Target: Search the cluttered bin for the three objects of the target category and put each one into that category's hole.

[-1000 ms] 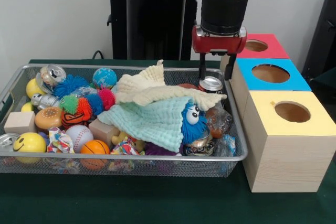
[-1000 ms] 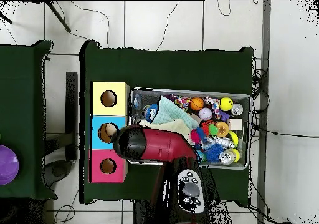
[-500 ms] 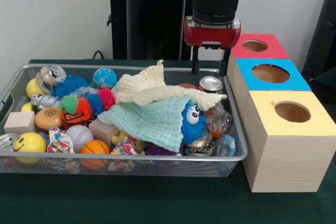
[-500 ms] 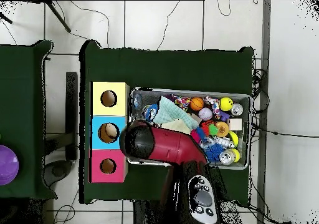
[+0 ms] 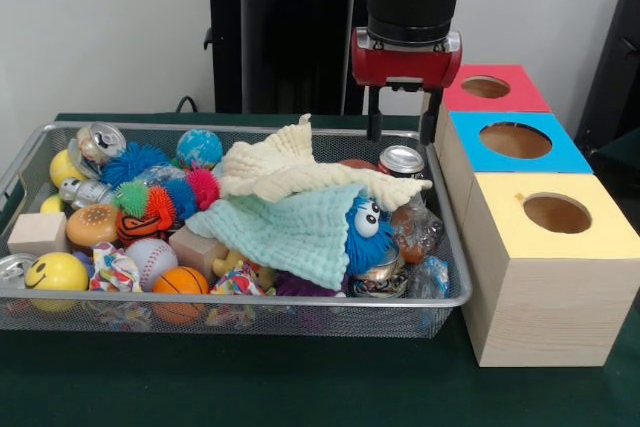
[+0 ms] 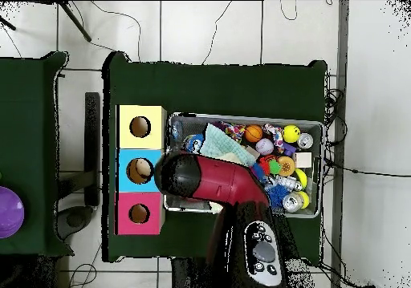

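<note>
A: Three wooden boxes with round top holes stand in a row on the dark green cloth-covered surface (image 5: 300, 387): the red-topped box (image 5: 495, 87), the blue-topped box (image 5: 515, 139) and the yellow-topped box (image 5: 550, 277). The row sits just beside the silver wire-mesh bin (image 5: 240, 312).

B: And the room around?

A: Pale wall behind; in the overhead view, tiled floor with cables and a second green surface (image 6: 28, 152) well apart.

B: The tool?

A: The tool (image 5: 401, 129) hangs over the bin's far rim, its fingers parted around nothing, above the silver drink can (image 5: 402, 160), which stands upright beside the cream cloth (image 5: 290, 172). A second crushed silver can (image 5: 98, 142) lies in the far corner.

B: Open room?

A: Bare green surface fronts the bin.
</note>
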